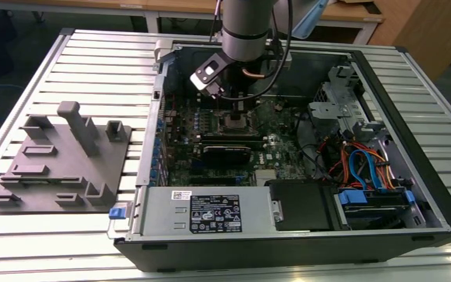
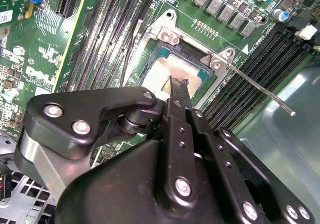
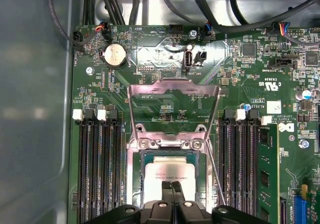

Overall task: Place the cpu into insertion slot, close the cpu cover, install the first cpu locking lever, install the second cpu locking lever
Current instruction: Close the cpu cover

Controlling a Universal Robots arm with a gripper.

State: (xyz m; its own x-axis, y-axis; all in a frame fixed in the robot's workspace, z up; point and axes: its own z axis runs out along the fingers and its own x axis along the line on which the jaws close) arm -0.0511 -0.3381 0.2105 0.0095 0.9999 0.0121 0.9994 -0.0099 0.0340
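Exterior view's left: 1 grey fixture tray [image 1: 61,164] with upright posts, on the slatted table [image 1: 92,59]. Just beside it, towards the exterior view's right: 1 open computer case [image 1: 288,252] lying on its side. 1 power supply [image 1: 202,214] sits at the near edge, and blue and orange cables [image 1: 363,167] lie at the exterior view's right end.

1 arm [image 1: 245,29] comes straight down into the case, over the middle of the motherboard [image 1: 209,138].

First wrist view:
- 2 banks of long black memory slots, one [image 3: 97,169] on each side [image 3: 235,169] of the socket area.
- 2 white clips showing on each bank.
- 1 green memory module [image 3: 268,174] fitted beside the far bank.
- 1 coin battery [image 3: 114,55] near the board edge.

Task parts:
- 1 cpu [image 3: 172,173], seated flat in the insertion slot [image 3: 134,184], silver top up.
- 1 cpu cover [image 3: 172,85], swung open on its hinge and clear of the cpu; the board is visible through its cut-out.
- 1 locking lever [image 2: 260,87] clearly seen in the second wrist view, unlatched and sticking out free past the slot corner. The thin rod [image 3: 216,171] beside the slot in the first wrist view looks like a lever too. I can't tell if it's the same one.

Gripper [image 3: 174,186]: fingers pressed together, no gap, nothing between them. Tips are down on the top of the cpu near its middle, seen in both wrist views.
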